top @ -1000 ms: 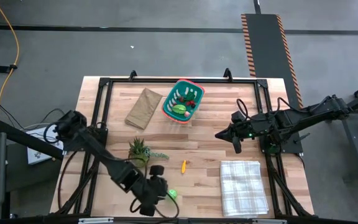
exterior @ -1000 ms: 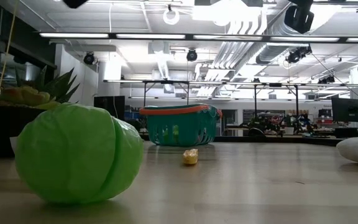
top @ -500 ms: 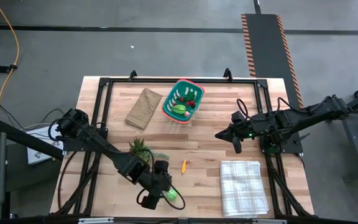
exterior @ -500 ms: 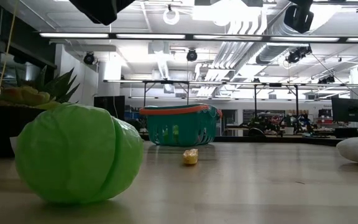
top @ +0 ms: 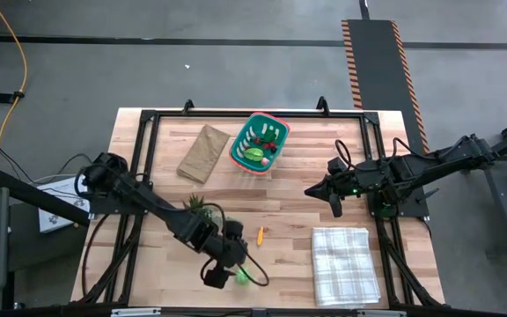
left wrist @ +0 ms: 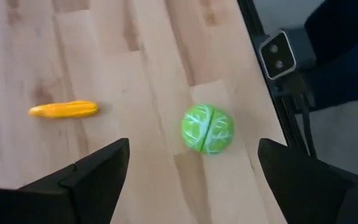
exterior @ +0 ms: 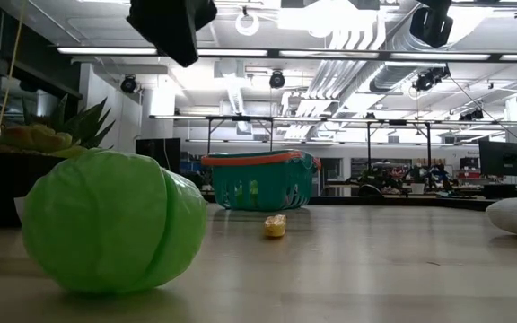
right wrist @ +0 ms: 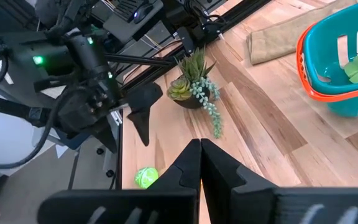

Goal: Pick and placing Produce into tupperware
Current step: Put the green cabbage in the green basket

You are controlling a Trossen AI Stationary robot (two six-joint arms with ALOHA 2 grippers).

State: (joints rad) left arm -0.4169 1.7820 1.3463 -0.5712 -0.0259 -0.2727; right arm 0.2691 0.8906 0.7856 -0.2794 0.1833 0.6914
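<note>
The left pincer (left wrist: 188, 171) is held released, jaws spread wide, above the near edge of the surface (top: 306, 211). The green cabbage (left wrist: 207, 129) is seen directly ahead between the jaws, resting on the wood, apart from both. It is round, with no long axis; its seam is aligned roughly along the approach. The yellow piece (left wrist: 64, 109) lies beside it, its long axis crosswise. The right pincer (right wrist: 199, 163) is clenched, empty, much farther off. The tupperware (top: 259, 143) stands at the far edge.
</note>
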